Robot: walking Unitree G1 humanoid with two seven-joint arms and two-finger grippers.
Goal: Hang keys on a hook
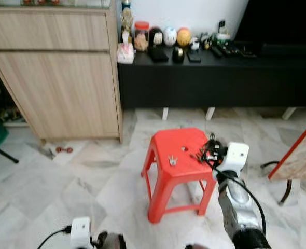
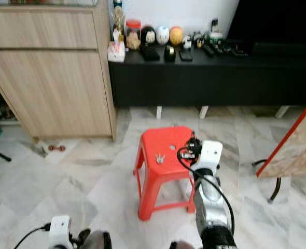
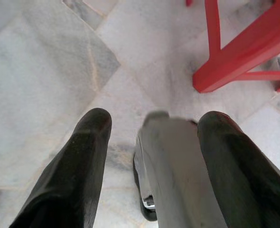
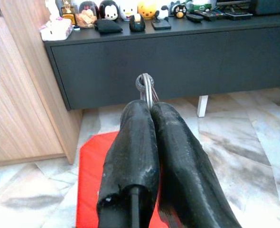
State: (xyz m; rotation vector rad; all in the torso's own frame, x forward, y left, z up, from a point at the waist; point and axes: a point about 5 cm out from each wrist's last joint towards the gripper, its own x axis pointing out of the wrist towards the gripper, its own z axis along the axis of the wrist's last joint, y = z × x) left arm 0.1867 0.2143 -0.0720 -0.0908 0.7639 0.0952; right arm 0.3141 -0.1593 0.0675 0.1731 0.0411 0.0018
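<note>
The key ring (image 4: 145, 90) is held clamped between the pressed-together fingers of the right gripper (image 4: 149, 111), above the red stool (image 1: 180, 155). What seem further keys (image 1: 172, 161) lie on its seat. Carrying is in hand; a hook must be found next. The left gripper (image 3: 152, 142) hangs spread apart.

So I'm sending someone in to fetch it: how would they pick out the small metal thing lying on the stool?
Find the red plastic stool on the marble floor in front of the long black cabinet. On its seat, left of the centre hole, lies a small silvery metal piece with prongs, the only loose thing on the seat; the right gripper is at the seat's right edge.
</note>
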